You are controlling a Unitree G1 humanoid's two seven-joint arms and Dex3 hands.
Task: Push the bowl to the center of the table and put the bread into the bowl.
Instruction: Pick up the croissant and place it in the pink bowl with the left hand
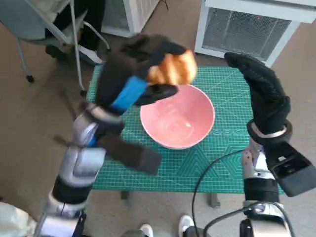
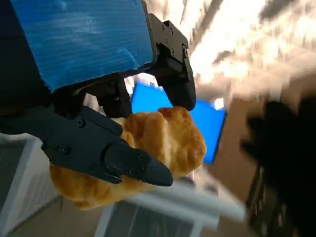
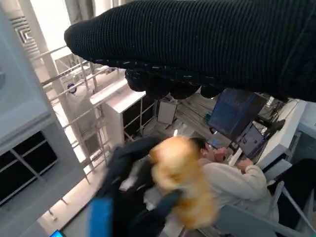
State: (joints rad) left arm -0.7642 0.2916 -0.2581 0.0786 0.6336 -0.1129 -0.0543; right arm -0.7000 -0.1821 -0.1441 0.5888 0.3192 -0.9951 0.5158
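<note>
Robot's left hand (image 1: 129,79), black w/ blue tape on its back, is clamped on a golden-brown, flaky bread roll (image 1: 173,69), holding it in the air above the far-left rim of a shallow pink ceramic bowl (image 1: 177,117). The bowl sits on a green grid-printed cutting mat (image 1: 207,165) covering the desk, roughly mid-mat, so the push step looks done. Key relation: the bowl's hollow lies below and slightly toward the robot's right of the bread; a short carry that way, then a release, should drop it in. In the left wrist view the roll's long axis runs across the hand, black fingers (image 2: 113,148) over its front, another pressed on its upper edge. Left hand is plainly the nearer one; the right hand (image 1: 261,91), in a black knitted glove, hangs raised above the mat's far-right part, beside the bowl, holding nothing, fingers extended and together. Right wrist view shows a seated person (image 3: 232,180) behind the blurred roll. No brand or label legible; the mat's pale print is too small to read.
</note>
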